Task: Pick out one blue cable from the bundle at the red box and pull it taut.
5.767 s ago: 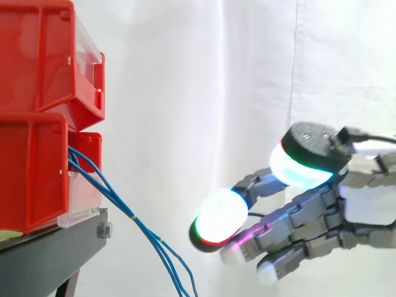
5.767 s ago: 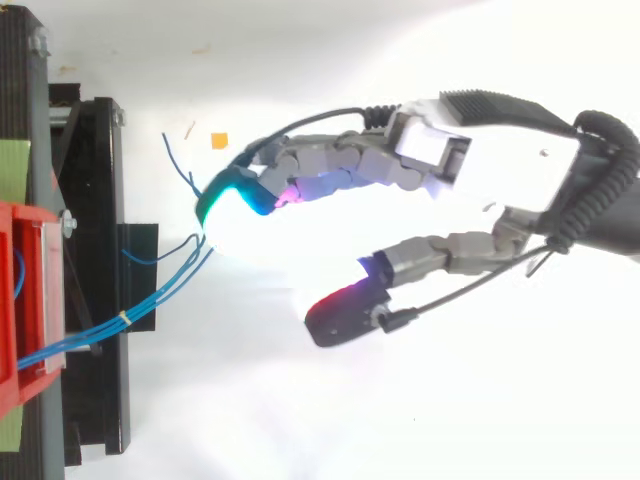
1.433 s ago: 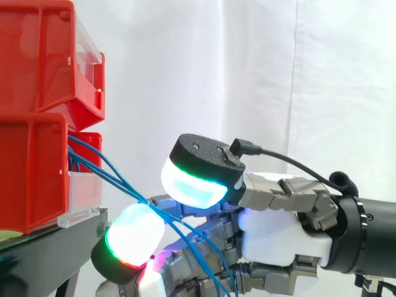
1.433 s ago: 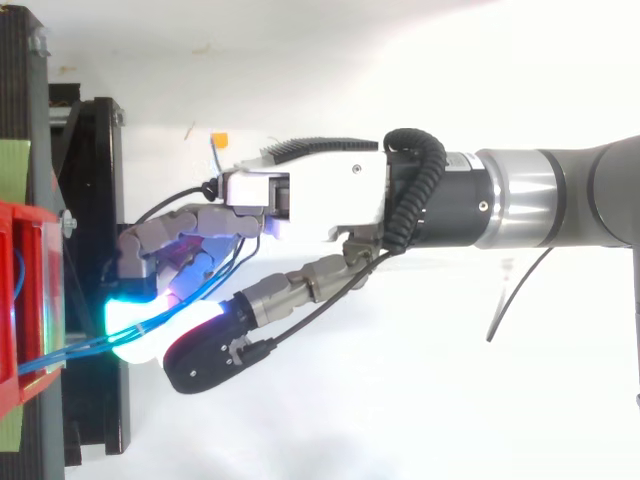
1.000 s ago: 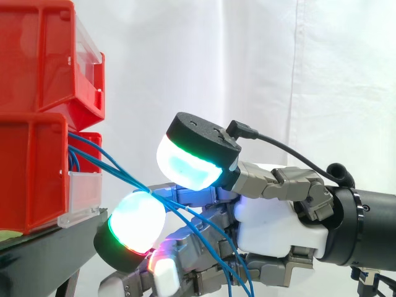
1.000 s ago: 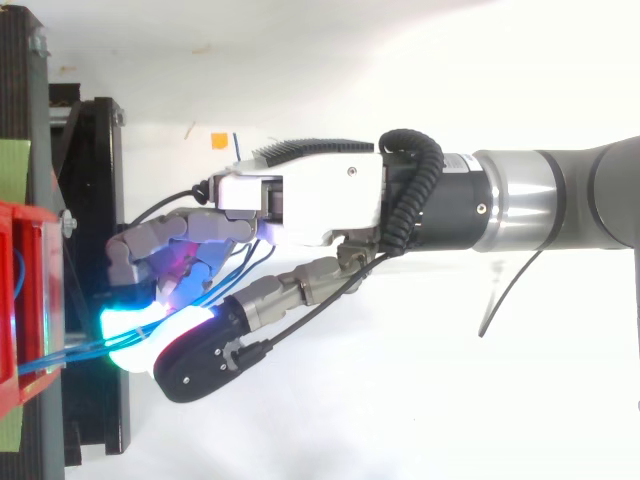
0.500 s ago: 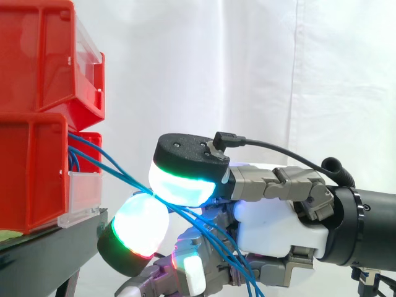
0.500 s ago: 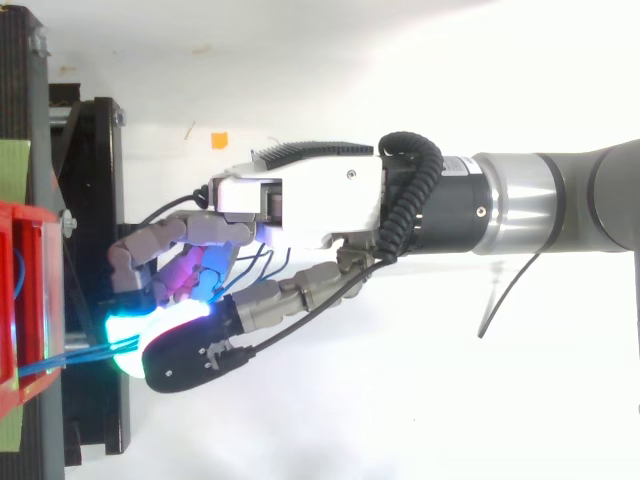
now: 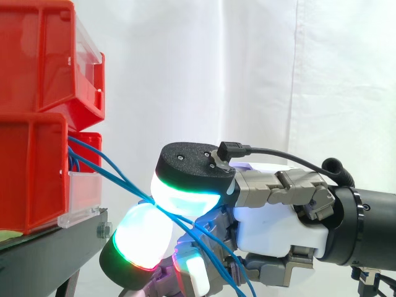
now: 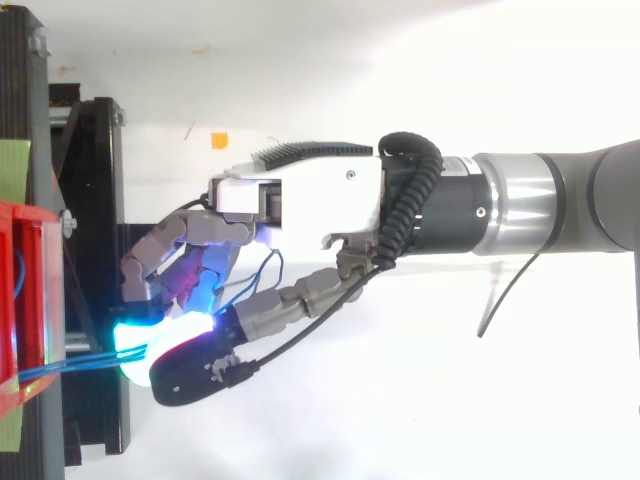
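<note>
Several thin blue cables [image 9: 105,173] leave the lower red box [image 9: 31,173] and slope down to the right. My hand [image 9: 278,223] reaches in from the right and meets them close to the box. Its thumb pad [image 9: 189,182] presses down toward a glowing fingertip [image 9: 142,238], and the cables run between the two. Below this pinch the strands fan out across the palm. In the top view the hand [image 10: 300,200] has curled fingers over the stand, with the cables [image 10: 70,365] stretched leftward to the red box [image 10: 25,300].
A second red bin [image 9: 49,55] is stacked on the lower one. Both rest on a black stand [image 9: 49,247] at the left. A white curtain hangs behind. A small orange scrap [image 10: 218,140] lies on the white floor.
The hand came in from the right to the bundle. Over the last second its thumb lowered onto the cables against the fingertip and the fingers curled in further.
</note>
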